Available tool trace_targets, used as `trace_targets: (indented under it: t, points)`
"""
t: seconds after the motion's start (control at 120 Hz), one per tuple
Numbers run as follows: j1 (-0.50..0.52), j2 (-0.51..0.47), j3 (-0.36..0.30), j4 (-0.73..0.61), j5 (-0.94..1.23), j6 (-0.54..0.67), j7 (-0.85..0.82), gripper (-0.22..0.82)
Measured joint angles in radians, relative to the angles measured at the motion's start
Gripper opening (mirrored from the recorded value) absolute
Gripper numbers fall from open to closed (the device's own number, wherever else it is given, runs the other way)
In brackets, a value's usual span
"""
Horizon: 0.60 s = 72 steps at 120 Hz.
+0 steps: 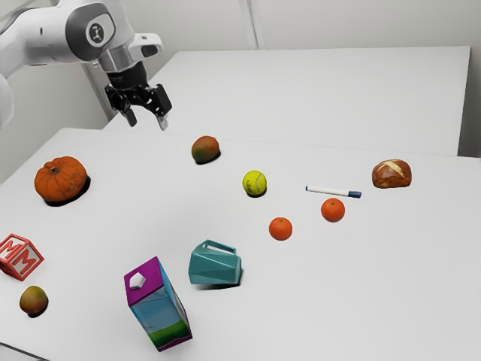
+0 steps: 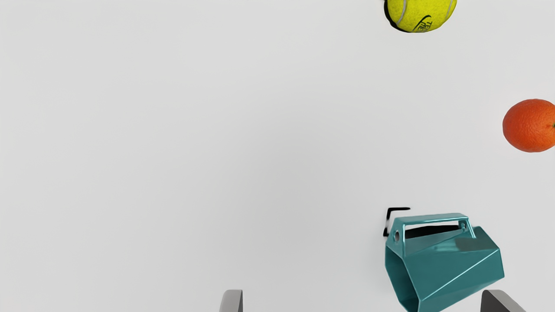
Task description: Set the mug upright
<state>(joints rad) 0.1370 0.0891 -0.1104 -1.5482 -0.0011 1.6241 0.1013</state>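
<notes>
Up above the table, in the exterior view's upper left, my gripper (image 1: 146, 122) is open with nothing between its fingers, well away from the mug. The teal faceted mug (image 1: 214, 266) lies on its side on the table, its handle on the upper side. In the wrist view the mug (image 2: 451, 264) shows its dark opening and its handle, close to one of the spread fingertips of my gripper (image 2: 360, 301); the mug and the table surface are far below the fingertips.
A purple-topped carton (image 1: 159, 304) stands near the mug. Around lie two oranges (image 1: 280, 229), a tennis ball (image 1: 255, 183), a marker (image 1: 332, 192), bread (image 1: 391, 174), a pumpkin (image 1: 61, 180), a letter block (image 1: 19, 257) and two mango-like fruits (image 1: 205, 149).
</notes>
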Motion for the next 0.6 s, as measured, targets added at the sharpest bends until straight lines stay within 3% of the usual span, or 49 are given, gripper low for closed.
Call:
trace_targets:
  t: [0.3,0.6]
  points:
    - [0.005,-0.002,0.000,-0.024,-0.003,0.011,0.006,0.60]
    - [0.006,-0.169,-0.001,-0.309,-0.191,0.028,0.011,0.60]
